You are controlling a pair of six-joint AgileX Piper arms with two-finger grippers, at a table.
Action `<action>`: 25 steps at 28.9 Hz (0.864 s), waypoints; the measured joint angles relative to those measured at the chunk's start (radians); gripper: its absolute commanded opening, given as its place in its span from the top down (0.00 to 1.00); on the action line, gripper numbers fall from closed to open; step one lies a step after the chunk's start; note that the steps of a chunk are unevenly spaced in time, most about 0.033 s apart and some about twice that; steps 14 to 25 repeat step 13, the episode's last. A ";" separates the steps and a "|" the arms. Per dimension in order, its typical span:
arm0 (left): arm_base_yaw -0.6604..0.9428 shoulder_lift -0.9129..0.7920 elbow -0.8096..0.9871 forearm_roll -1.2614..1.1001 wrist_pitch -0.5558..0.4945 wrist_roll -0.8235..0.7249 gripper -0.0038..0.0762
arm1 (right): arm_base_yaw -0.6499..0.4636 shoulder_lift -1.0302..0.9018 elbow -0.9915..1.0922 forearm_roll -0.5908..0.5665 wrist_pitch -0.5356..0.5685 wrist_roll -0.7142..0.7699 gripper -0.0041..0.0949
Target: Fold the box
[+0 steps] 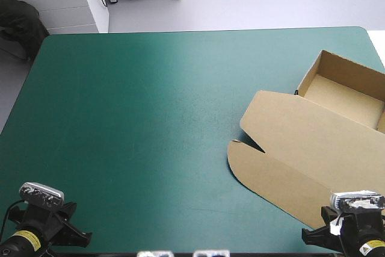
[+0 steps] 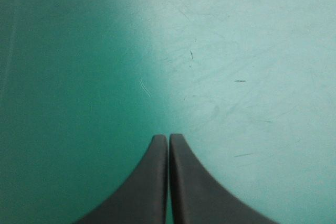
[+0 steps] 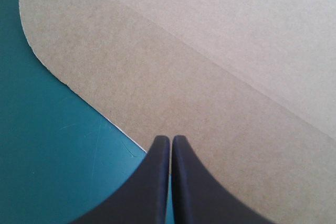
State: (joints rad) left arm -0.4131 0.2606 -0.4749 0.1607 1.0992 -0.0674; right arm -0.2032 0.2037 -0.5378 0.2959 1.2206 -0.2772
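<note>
We see box [image 1: 313, 142] at surface [image 1: 150, 118] right edge, left part free | left gripper [image 2: 168, 137], right gripper [image 3: 171, 139] pressed together.

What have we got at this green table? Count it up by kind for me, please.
Brown box, open tray with its lid flat: 1
Black claws, both shut: 2 (left claw, right claw)
Total: 3

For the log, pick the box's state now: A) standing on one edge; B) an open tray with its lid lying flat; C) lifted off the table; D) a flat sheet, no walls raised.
B: the box has raised walls round an open tray, and its lid lies flat on the table.
</note>
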 measured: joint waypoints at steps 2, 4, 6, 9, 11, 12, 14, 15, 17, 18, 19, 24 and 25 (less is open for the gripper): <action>0.000 0.000 0.001 0.000 0.000 0.001 0.96 | 0.000 -0.019 0.014 0.003 -0.005 -0.001 0.96; 0.000 0.000 0.001 0.000 0.000 0.001 0.96 | 0.000 -0.028 0.021 0.004 -0.014 -0.003 0.96; 0.000 0.000 0.001 0.000 0.000 0.001 0.96 | 0.000 -0.028 0.023 0.004 -0.019 -0.003 0.96; 0.000 0.000 0.001 0.000 0.000 0.001 0.96 | 0.000 -0.028 0.024 0.004 -0.020 -0.003 0.96; 0.000 0.000 0.001 0.000 0.000 0.001 0.96 | 0.000 -0.028 0.024 0.005 -0.021 -0.003 0.96; 0.000 0.000 0.001 0.000 0.000 0.001 0.96 | 0.000 -0.028 0.024 0.006 -0.022 -0.003 0.96; 0.000 0.000 0.001 0.000 0.000 0.001 0.96 | 0.000 -0.028 0.024 0.006 -0.023 -0.003 0.96; 0.000 0.000 0.001 0.000 0.000 0.001 0.96 | 0.000 -0.028 0.024 0.006 -0.023 -0.003 0.96; 0.000 0.000 0.001 0.000 0.000 0.001 0.96 | 0.000 -0.028 0.024 0.006 -0.023 -0.003 0.96; 0.000 0.000 0.001 0.000 0.000 0.001 0.96 | 0.000 -0.028 0.024 0.006 -0.023 -0.003 0.96; 0.000 0.000 0.001 0.000 0.000 0.001 0.96 | 0.000 -0.028 0.024 0.006 -0.023 -0.003 0.96; 0.000 0.000 0.001 0.000 0.000 0.001 0.96 | 0.000 -0.028 0.024 0.006 -0.023 -0.003 0.96; 0.000 0.000 0.001 0.000 0.000 0.001 0.96 | 0.000 -0.028 0.024 0.006 -0.023 -0.003 0.96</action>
